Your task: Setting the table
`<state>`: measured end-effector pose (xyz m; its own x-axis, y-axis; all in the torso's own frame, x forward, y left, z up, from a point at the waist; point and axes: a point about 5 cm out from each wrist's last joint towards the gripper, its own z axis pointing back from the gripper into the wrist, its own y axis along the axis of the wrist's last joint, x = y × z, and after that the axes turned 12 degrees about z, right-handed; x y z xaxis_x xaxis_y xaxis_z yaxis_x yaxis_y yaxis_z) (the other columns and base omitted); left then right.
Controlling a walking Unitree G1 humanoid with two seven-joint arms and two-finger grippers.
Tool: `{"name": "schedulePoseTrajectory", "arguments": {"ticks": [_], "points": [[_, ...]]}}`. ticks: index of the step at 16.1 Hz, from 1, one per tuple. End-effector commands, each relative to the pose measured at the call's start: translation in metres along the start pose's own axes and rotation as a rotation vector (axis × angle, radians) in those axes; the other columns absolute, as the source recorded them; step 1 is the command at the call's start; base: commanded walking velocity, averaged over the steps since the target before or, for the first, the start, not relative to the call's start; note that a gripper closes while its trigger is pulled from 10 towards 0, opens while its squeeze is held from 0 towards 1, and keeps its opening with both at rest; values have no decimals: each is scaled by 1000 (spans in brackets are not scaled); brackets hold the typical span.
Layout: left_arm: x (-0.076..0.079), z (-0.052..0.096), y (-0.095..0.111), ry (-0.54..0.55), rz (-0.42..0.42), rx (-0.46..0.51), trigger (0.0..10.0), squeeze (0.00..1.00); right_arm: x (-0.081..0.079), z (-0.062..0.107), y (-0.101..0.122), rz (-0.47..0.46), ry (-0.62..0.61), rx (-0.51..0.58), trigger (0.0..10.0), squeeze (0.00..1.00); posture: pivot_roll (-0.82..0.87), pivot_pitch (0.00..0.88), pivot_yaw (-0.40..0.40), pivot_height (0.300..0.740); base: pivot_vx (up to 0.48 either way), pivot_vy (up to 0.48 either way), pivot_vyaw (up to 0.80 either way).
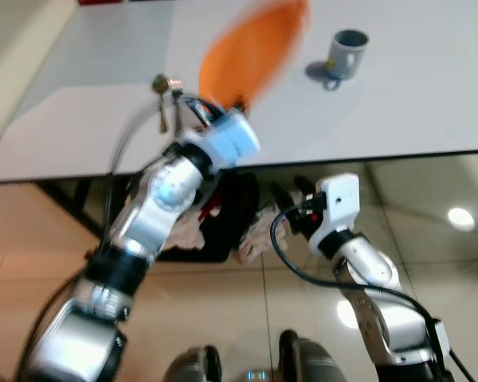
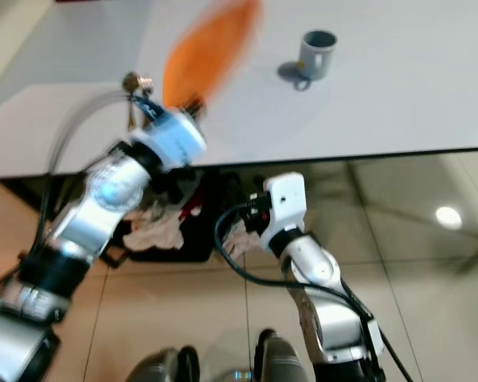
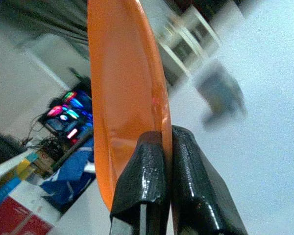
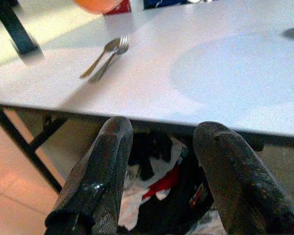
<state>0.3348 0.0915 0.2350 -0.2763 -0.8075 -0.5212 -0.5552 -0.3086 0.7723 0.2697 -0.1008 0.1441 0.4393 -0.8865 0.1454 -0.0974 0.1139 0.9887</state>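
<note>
The left gripper (image 3: 166,147) is pinching the orange plate (image 1: 251,52) by its rim, the plate standing edge-up beyond the fingers over the counter (image 1: 414,103). The mug (image 1: 347,54) is sitting farther out, and the right gripper (image 4: 161,161) is open at the counter's near edge, about level with its top.

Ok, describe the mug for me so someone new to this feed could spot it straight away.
Start at the big white table spanning the top of the head view. The mug stands upright on it, toward the robot's right, beyond the orange plate that the left gripper holds up by its edge. It is grey-blue with a handle, and nothing stands close by it; the spoon and fork lie far to the left.
</note>
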Motion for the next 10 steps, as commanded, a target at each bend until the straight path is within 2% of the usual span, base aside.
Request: {"name": "schedulePoseTrajectory", "arguments": {"ticks": [1,2,3,5,6,8,9,10], "points": [[-15,9,19,115,100,78,10000,0,-4,-3,14,3,34,49,10000,0,-149,205,67,740,480,0,0],[-15,19,22,162,145,82,10000,0,-4,-6,17,4,46,60,10000,0,-138,193,53,740,480,0,0],[-15,21,22,173,153,80,10000,0,-3,-7,17,4,49,62,10000,0,-137,192,52,740,480,0,0],[-8,38,23,182,179,50,10000,0,-3,-11,22,5,68,81,10000,0,-127,181,42,740,480,0,0],[3,47,27,122,172,44,10000,0,-4,-13,24,5,83,95,10000,0,-124,176,39,740,480,0,0],[11,51,29,88,167,35,10000,0,-5,-14,25,3,89,100,10000,0,-123,172,37,740,371,0,0],[19,58,32,61,172,16,10000,0,-5,-15,26,1,96,106,10000,0,-122,167,35,740,0,0,0],[20,59,33,53,178,15,10000,0,-6,-15,26,1,97,106,10000,0,-122,167,35,740,0,0,0]]}}
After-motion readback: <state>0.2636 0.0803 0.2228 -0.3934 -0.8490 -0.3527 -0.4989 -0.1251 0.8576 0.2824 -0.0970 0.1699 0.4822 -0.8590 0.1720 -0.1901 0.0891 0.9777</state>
